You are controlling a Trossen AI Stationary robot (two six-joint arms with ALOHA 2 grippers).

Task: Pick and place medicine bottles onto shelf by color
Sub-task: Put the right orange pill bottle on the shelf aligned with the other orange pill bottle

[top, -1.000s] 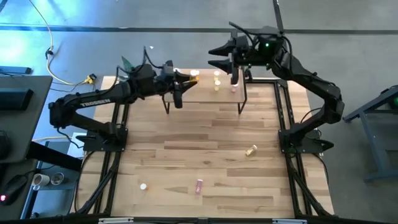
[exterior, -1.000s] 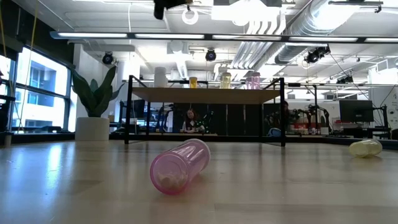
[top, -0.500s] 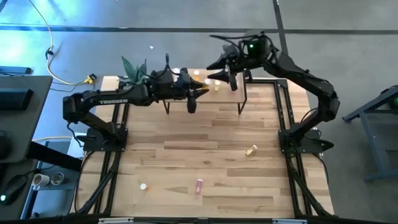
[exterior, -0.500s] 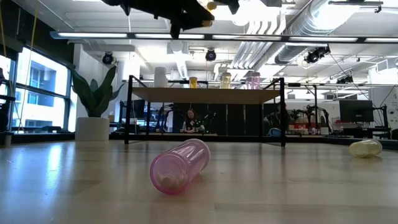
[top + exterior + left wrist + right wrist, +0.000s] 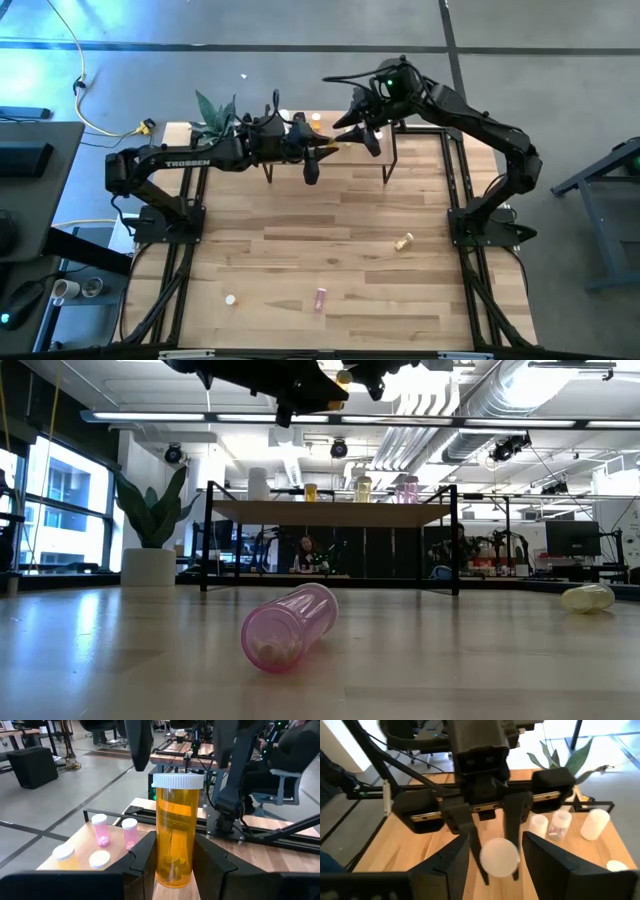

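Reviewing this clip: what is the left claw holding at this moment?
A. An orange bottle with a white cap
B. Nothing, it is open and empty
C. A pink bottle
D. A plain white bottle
A: the left wrist view shows the left claw shut on an upright orange bottle with a white cap, gripped between its two dark fingers above the shelf where pink bottles already stand.

Orange bottle (image 5: 173, 835) — base visible between left gripper (image 5: 172, 865) fingers; low view crops both arms at top.
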